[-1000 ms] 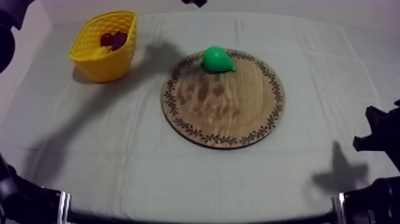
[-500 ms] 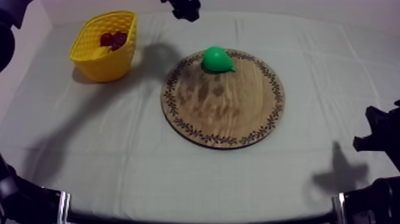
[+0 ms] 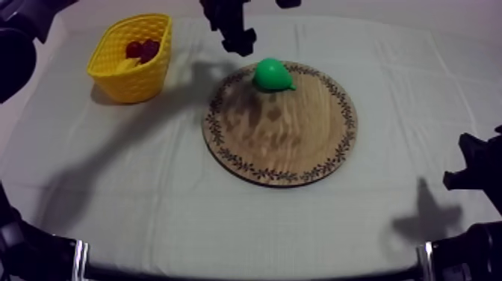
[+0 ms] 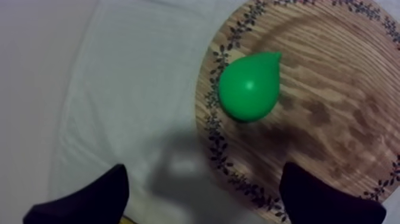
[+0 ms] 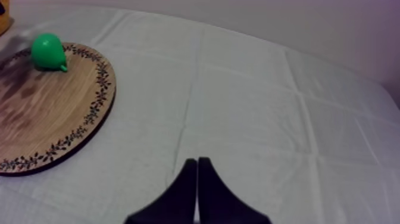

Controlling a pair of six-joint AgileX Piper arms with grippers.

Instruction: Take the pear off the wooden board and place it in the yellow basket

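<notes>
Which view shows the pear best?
The left wrist view: it looks down on the pear from close by, at the edge of the board. The top view shows it farther off; the right wrist view, farthest, from the side.

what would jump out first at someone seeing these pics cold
The bright green pear catches the eye first, lying at the far edge of the round wooden board in the middle of the table. Close beside it the left end effector hovers by the board's rim, its fingers apart with nothing between them. The yellow basket sits at the table's far left corner.
</notes>
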